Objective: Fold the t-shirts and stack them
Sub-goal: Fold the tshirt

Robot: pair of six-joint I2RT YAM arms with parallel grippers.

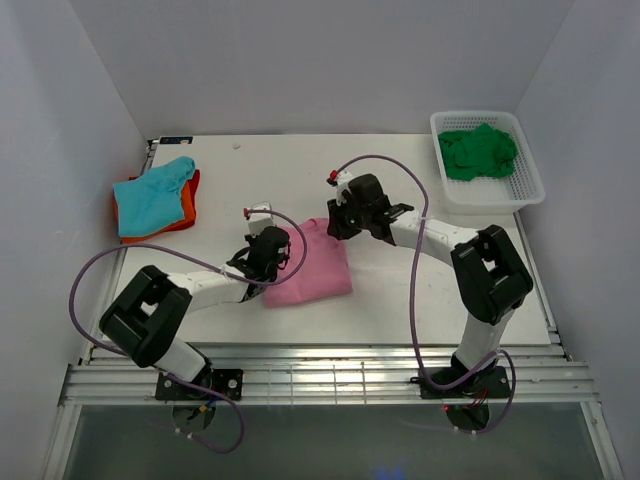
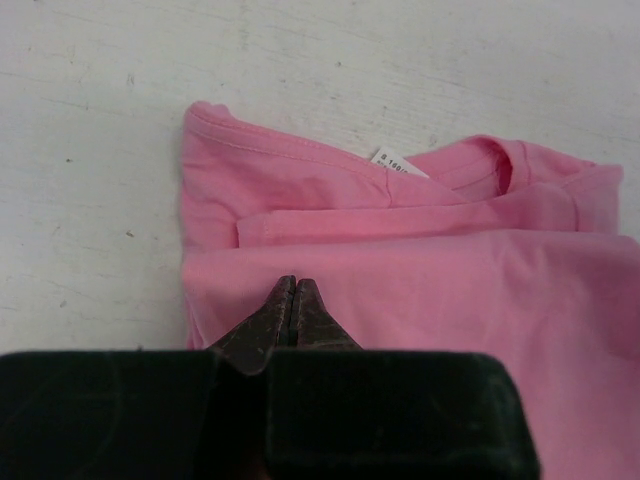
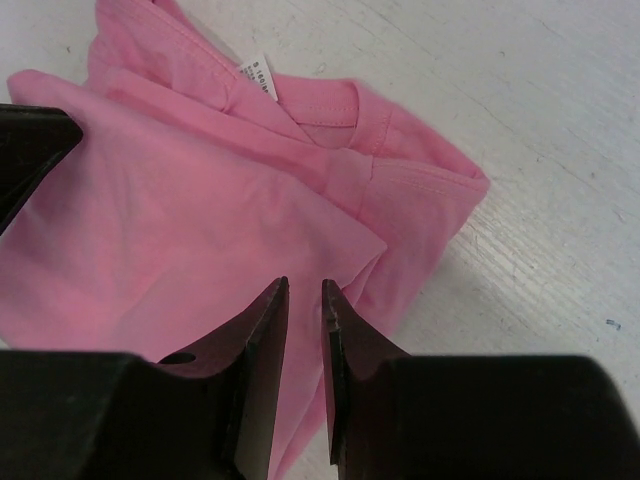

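Observation:
A pink t-shirt (image 1: 315, 270) lies folded in the middle of the table, its collar and white label (image 2: 395, 160) showing. My left gripper (image 1: 270, 262) sits at the shirt's left side. In the left wrist view its jaws (image 2: 293, 282) are pressed together over the pink cloth (image 2: 450, 270), with nothing between them. My right gripper (image 1: 335, 225) hovers at the shirt's far edge. Its jaws (image 3: 305, 285) stand a narrow gap apart above a folded corner of the pink cloth (image 3: 180, 220). A teal t-shirt (image 1: 150, 195) rests on an orange one (image 1: 186, 208) at the far left. A dark green t-shirt (image 1: 478, 150) lies crumpled.
The green shirt sits inside a white mesh basket (image 1: 530, 185) at the back right corner. White walls close in the table on the left, back and right. Purple cables loop from both arms over the near table.

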